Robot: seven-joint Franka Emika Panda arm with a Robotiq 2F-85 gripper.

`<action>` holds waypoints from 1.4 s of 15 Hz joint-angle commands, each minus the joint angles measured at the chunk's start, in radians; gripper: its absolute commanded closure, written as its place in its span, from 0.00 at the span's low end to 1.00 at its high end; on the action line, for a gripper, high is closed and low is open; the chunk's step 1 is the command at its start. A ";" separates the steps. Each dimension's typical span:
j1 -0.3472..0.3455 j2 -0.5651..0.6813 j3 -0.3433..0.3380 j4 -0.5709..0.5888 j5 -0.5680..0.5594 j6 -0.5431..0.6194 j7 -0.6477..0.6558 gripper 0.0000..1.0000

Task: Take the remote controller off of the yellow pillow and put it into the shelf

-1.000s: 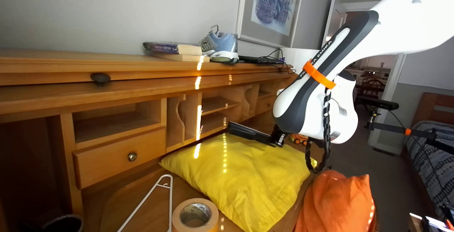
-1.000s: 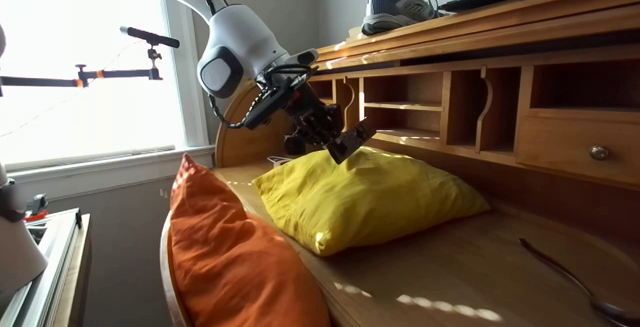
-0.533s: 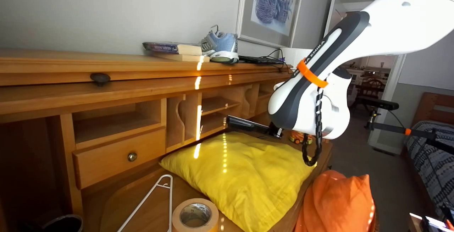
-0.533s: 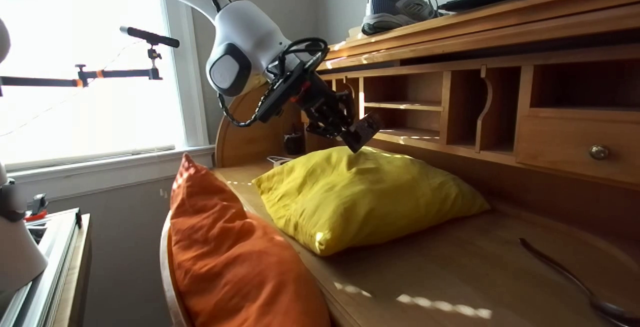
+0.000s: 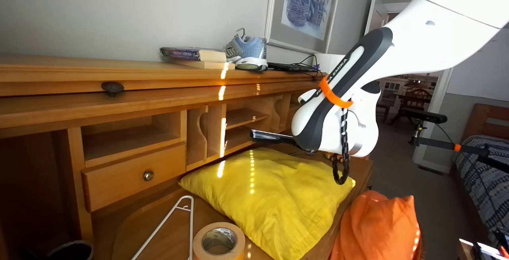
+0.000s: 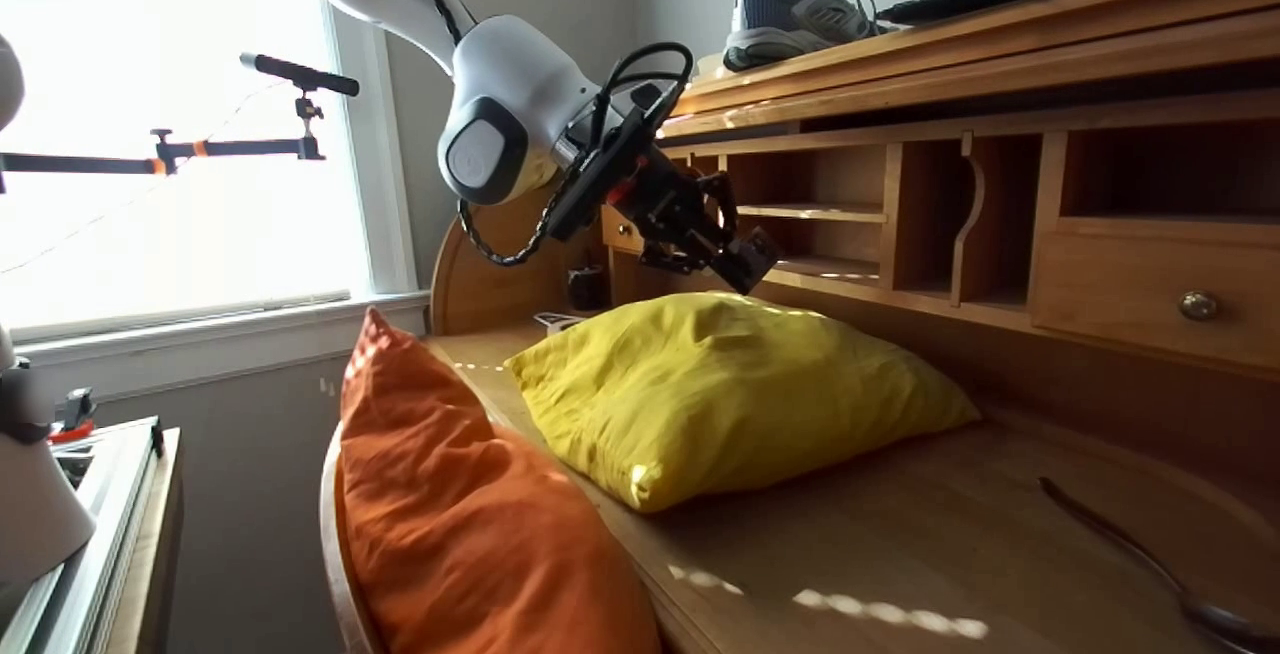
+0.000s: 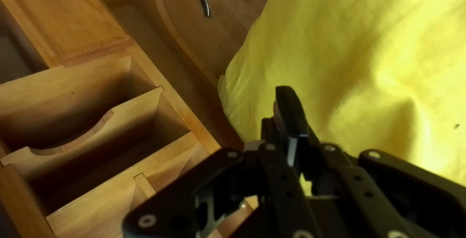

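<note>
The remote controller is dark and long. It shows in both exterior views (image 5: 271, 136) (image 6: 752, 258) and end-on in the wrist view (image 7: 291, 114). My gripper (image 6: 722, 246) is shut on it, with one finger on each side in the wrist view (image 7: 287, 141). It is held tilted above the yellow pillow (image 5: 274, 196) (image 6: 740, 394) (image 7: 346, 59), apart from it. The wooden shelf (image 5: 244, 117) (image 6: 885, 217) has open compartments, just beyond the remote's far end. In the wrist view its dividers (image 7: 134, 112) lie left of the gripper. The arm hides most of the gripper in an exterior view.
An orange pillow (image 5: 377, 228) (image 6: 480, 514) lies at the desk's front edge. A tape roll (image 5: 219, 241), a white hanger (image 5: 191, 216) and a spoon (image 6: 1120, 539) lie on the desk. A shoe (image 5: 248, 51) and books (image 5: 195, 54) stand on the desk top.
The arm and gripper have moved toward the shelf, carrying the remote. The remote has risen a little from just above the pillow and is turned slightly. The pillow has stayed in place.
</note>
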 commanded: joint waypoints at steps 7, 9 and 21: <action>-0.041 0.139 0.018 0.095 -0.122 0.112 -0.017 0.96; -0.057 0.159 0.026 0.111 -0.154 0.129 -0.014 0.96; -0.208 0.235 0.130 0.231 -0.299 0.163 0.017 0.96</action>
